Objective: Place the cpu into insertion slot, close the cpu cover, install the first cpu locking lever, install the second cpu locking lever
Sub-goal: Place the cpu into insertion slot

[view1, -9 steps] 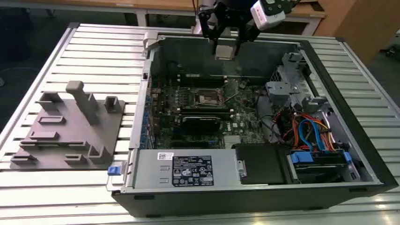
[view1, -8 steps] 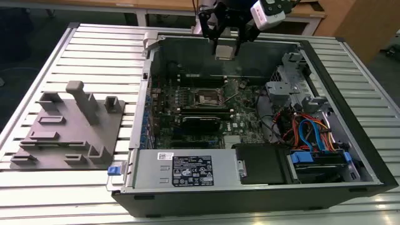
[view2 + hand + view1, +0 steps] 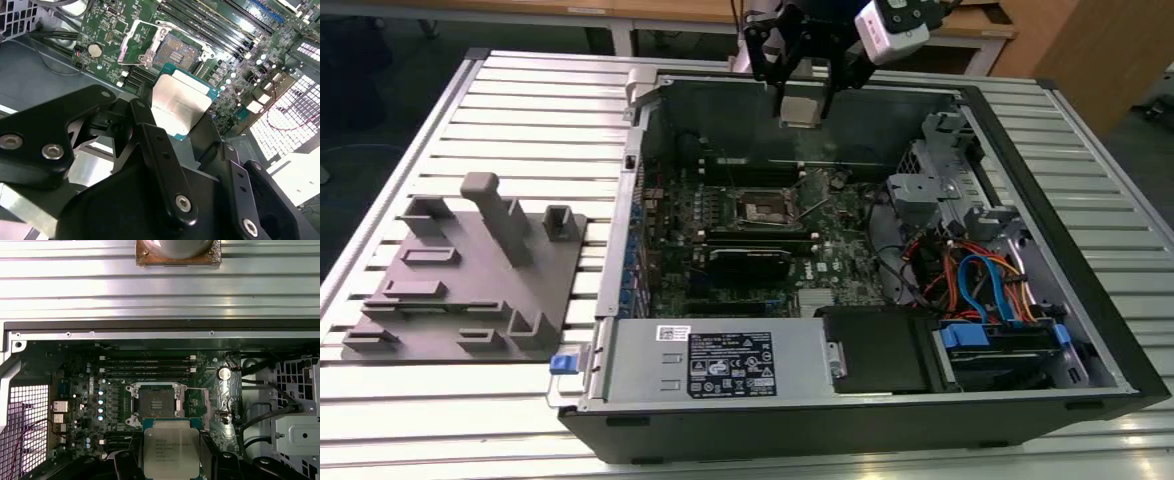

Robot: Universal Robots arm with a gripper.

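As it hangs over the case, gripper point(image 3: 803, 92): 2 fingers clamped on opposite edges of the cpu point(image 3: 802, 110), above the rear of the open computer case point(image 3: 1091, 295).
cpu place: in the air, well above the motherboard point(image 3: 834, 235), touching nothing but the fingers.
cpu vs slot: in the first wrist view the chip sits just short of the insertion slot point(image 3: 155, 403), not yet over it.
step in hand: placing the cpu into the slot; judged not yet done.
insertion slot: bare dark square with a silvery rim, next to the long memory slots point(image 3: 147, 360).
cpu cover point(image 3: 127, 42): in the second wrist view it looks swung open off the slot, so the way in seems free.
how to do it well: centre the chip square over the slot, match its corner and edge notches, keep it flat, lower straight down, no sliding or pressing. The contacts probably bend easily.
cpu look: flat square, matt silvery-grey metal lid with faint print, teal-green board edge round it, roughly level between the 2 fingers.
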